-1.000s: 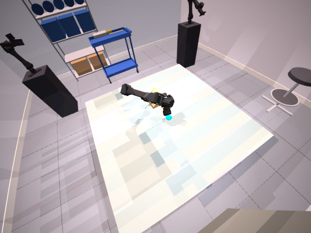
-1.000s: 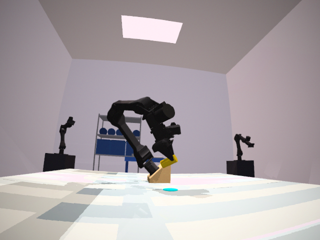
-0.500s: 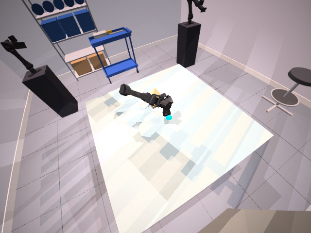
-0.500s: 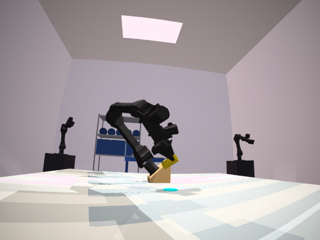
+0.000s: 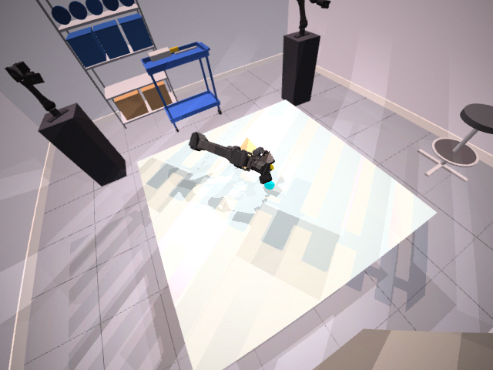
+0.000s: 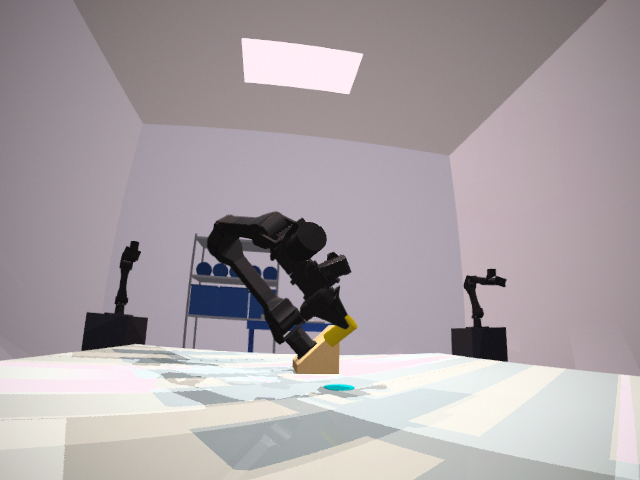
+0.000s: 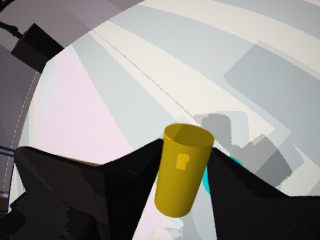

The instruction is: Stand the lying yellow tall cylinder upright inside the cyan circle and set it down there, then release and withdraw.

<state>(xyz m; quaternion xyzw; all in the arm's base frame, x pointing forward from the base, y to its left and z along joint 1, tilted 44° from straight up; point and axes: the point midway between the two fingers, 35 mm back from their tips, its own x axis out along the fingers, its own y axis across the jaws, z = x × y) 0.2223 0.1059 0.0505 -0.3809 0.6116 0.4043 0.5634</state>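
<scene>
The yellow tall cylinder (image 5: 272,167) (image 6: 338,334) (image 7: 180,185) is held in the air above the table, clearly tilted, with its upper end to the right in the exterior view. My gripper (image 6: 347,324) (image 7: 185,149) is shut on it near that upper end, one finger on each side. The cyan circle (image 5: 269,185) (image 6: 339,387) lies flat on the table, nearer to the exterior view than the cylinder. In the wrist view the circle (image 7: 206,183) is mostly hidden behind the cylinder and the right finger.
A tan wooden wedge (image 5: 247,144) (image 6: 323,361) stands on the table behind the circle, close to the arm's base. In the exterior view the cylinder's lower end overlaps its top; whether they touch is unclear. A blue cart (image 5: 191,107) and shelving stand beyond the table.
</scene>
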